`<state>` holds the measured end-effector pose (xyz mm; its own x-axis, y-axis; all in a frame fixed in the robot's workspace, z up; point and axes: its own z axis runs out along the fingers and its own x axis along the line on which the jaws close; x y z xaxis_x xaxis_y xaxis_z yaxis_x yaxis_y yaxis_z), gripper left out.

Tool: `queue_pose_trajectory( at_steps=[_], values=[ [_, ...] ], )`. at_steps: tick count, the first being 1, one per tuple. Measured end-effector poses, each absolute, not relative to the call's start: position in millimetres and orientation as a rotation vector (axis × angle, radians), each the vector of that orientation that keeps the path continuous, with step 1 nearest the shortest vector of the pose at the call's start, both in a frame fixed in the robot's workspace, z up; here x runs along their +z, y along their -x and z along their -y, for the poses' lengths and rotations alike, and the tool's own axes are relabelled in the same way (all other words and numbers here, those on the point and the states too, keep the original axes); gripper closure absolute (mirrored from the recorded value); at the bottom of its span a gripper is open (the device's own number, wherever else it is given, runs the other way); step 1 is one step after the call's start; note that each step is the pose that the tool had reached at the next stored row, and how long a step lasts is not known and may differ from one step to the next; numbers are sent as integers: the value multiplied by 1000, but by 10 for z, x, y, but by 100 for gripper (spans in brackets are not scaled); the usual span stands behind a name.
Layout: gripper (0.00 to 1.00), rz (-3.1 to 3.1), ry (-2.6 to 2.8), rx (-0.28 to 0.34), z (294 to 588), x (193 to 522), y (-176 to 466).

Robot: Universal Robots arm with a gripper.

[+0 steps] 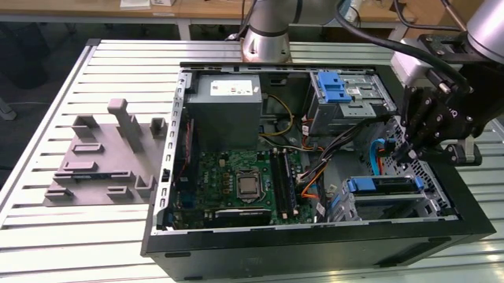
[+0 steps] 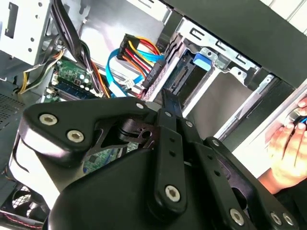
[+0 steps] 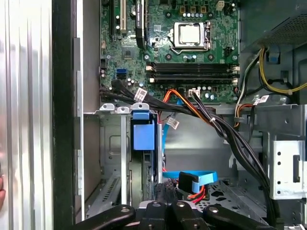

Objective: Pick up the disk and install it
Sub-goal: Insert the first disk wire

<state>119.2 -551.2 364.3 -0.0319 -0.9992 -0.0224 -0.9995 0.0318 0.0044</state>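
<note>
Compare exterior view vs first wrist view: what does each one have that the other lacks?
Exterior view alone: the grey fixture plate on the slatted table, the arm's base, the grey power-supply box, the hand hanging over the case's drive corner. First wrist view alone: a blue cable close up beneath the camera. Both: the motherboard with its CPU socket, and the blue-handled disk sitting in its bay.

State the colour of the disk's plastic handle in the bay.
Blue; the disk shows it best in the exterior view.
</note>
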Motion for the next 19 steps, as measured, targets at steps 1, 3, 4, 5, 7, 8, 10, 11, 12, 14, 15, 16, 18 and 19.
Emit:
queue_pose_trajectory(
  at_steps=[1,3,4,5,7,8,10,11,12,14,15,16,18,19],
  values=[
    [89,-2247,2177,29,5505,3644,-1200],
    [89,-2247,2177,29,5488,3643,-1243],
    [89,-2247,2177,29,5479,3643,-1264],
    [89,-2247,2177,29,5469,3644,-1281],
    [89,-2247,2177,29,5449,3644,-1301],
    [89,-2246,2177,29,5437,3643,-1303],
    [89,-2245,2179,29,5413,3644,-1304],
    [89,-2243,2181,29,5394,3643,-1304],
    [89,-2242,2182,29,5366,3643,-1304],
    [89,-2239,2185,29,5330,3643,-1304],
    [89,-2238,2186,29,5331,3642,-1304],
    [89,-2238,2186,29,5331,3642,-1304],
    [89,-2237,2187,29,5332,3643,-1304],
    [89,-2237,2187,29,5331,3643,-1304]
  ],
)
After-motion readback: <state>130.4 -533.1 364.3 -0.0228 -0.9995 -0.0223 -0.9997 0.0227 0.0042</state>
